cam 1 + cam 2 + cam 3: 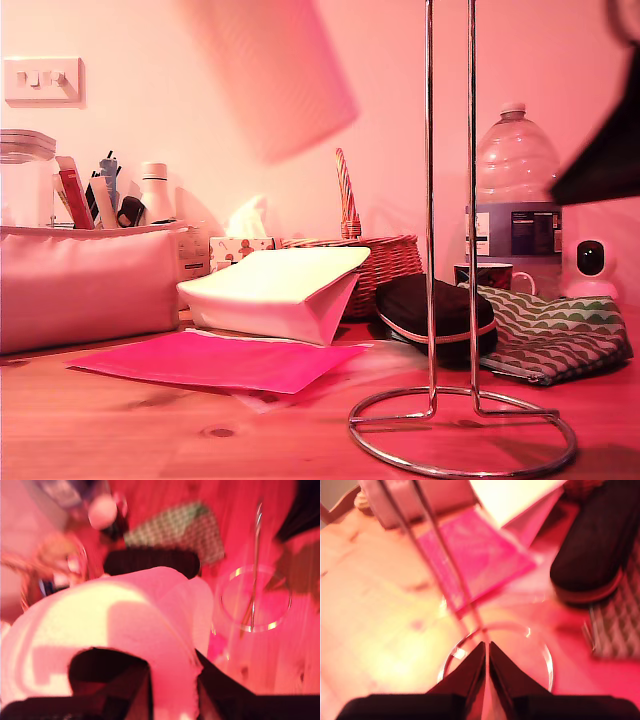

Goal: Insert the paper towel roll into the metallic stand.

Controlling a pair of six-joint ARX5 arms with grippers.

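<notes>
First gripper pinches the paper towel roll aloft, tilted, toward the exterior view's left of the metallic stand; roll axis not plumb. Second gripper looks pressed onto a rod, blurry.

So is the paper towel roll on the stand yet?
Not yet. The paper towel roll is tilted in the air, beside the stand, whose rods are bare.
</notes>
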